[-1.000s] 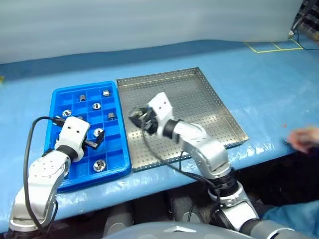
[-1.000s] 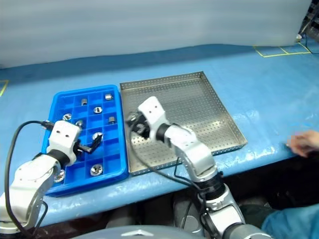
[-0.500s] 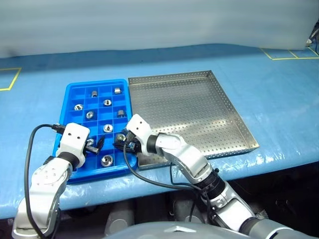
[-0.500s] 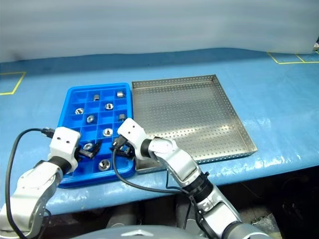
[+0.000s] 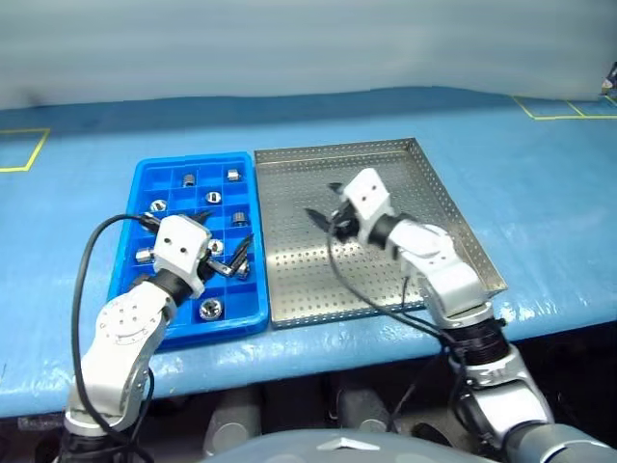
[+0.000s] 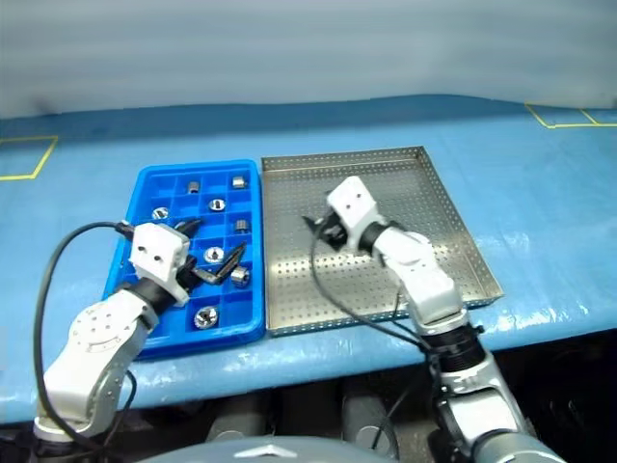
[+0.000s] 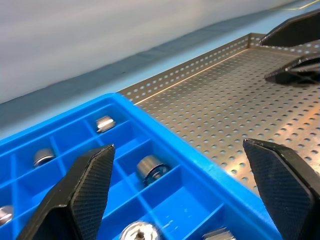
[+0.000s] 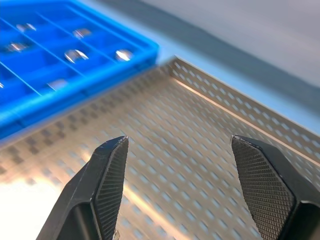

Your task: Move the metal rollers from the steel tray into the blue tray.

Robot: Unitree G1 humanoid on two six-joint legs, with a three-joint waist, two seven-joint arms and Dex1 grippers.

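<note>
Blue tray (image 5: 135, 241) at 9 o'clock holds the metal rollers (image 5: 212, 309). L gripper (image 5: 224, 253) over it, fingers wide apart, empty. Steel tray (image 5: 434, 207) adjacent at 3 o'clock; R gripper (image 5: 325, 203) above it, fingers apart, empty.

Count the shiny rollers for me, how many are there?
9 rollers visible, all in the blue tray: four across its far rows, one mid-right, four nearest the robot. The left gripper may hide more.

Even, bright light; glare on the steel tray (image 8: 30, 200), slightly motion-blurred.
</note>
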